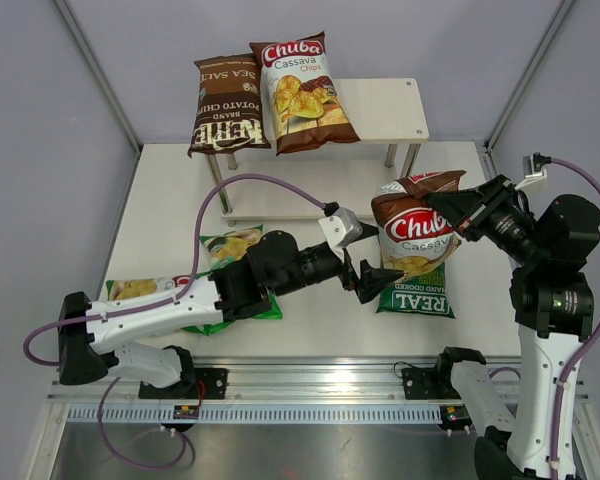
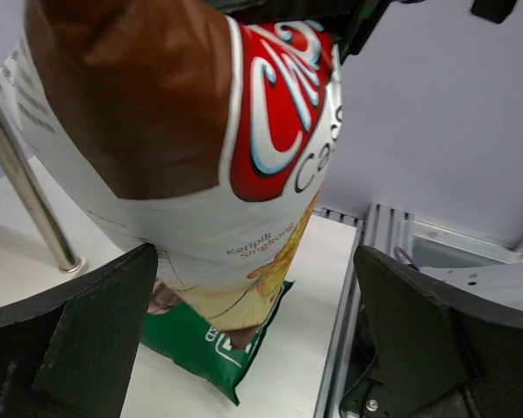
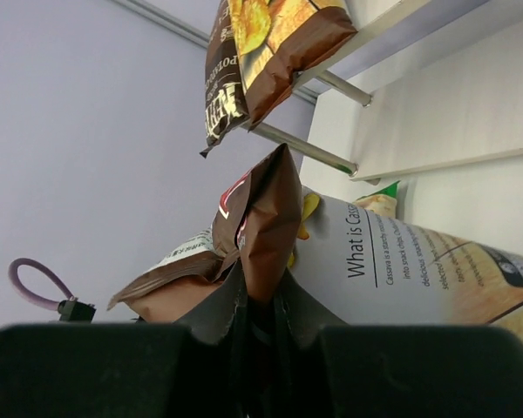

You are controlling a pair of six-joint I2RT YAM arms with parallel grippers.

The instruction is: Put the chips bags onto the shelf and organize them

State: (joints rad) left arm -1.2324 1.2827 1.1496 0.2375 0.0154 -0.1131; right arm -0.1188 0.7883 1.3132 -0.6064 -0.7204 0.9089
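The white counter (image 1: 160, 220) spreads out in front of my two bases, and at its far side stands the shelf (image 1: 385, 110), pale boards on shiny metal legs. On its top board, at the left end, lie the dark brown Kettle bag (image 1: 225, 105) and, touching its right side, a white-brown Chuba Cassava bag (image 1: 302, 92); the right part of that board is bare. The second Chuba Cassava bag (image 1: 412, 235) hangs upright above the counter's right half, in front of the shelf's right leg, its lower end over the dark green REAL bag (image 1: 420, 298), which lies flat on the counter; I cannot tell whether the two touch. On the left half of the counter lie two light green Chuba bags (image 1: 235, 245), one near the shelf's left leg and one partly under my left arm. My right gripper (image 1: 450, 210) is pinched tight on the crumpled brown top seal of the hanging bag. My left gripper (image 1: 375, 280) is spread as wide as it goes and grips nothing; it sits just beside the hanging bag's lower left, and the bag shows between its two black fingers (image 2: 96, 340), apart from both.
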